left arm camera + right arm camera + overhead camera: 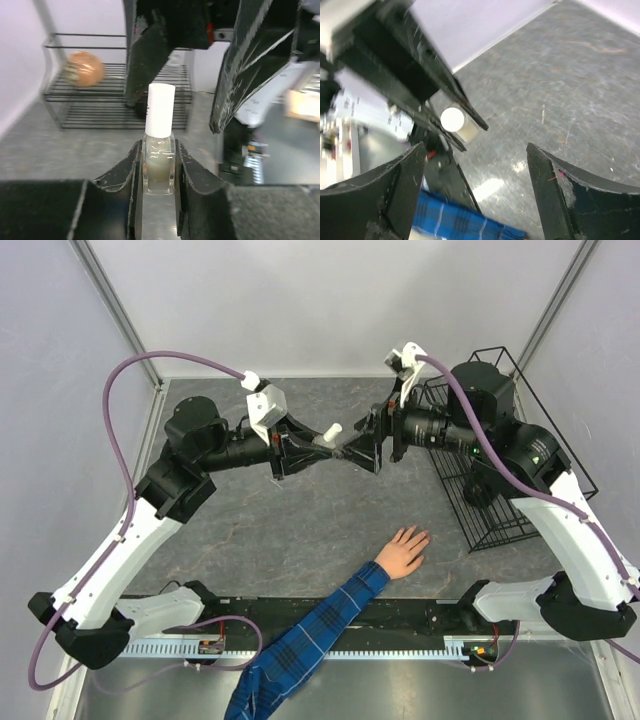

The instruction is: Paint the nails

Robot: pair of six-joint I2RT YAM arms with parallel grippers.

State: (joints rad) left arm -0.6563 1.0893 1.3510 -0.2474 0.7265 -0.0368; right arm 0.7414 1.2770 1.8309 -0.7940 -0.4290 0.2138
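My left gripper (308, 448) is shut on a small clear nail polish bottle (159, 162) with a white cap (160, 108), held in the air above the table's middle. The bottle also shows in the top view (327, 435) and the right wrist view (458, 123). My right gripper (362, 450) is open and empty, facing the cap from just beyond it. A light-skinned hand (404, 550) with a blue plaid sleeve (310, 640) lies flat on the table near the front. Its nails are too small to make out.
A black wire rack (480, 455) stands at the right back, under my right arm. In the left wrist view the rack (117, 95) holds an orange ball (84, 68). The grey stone-patterned table (300, 530) has white walls around it.
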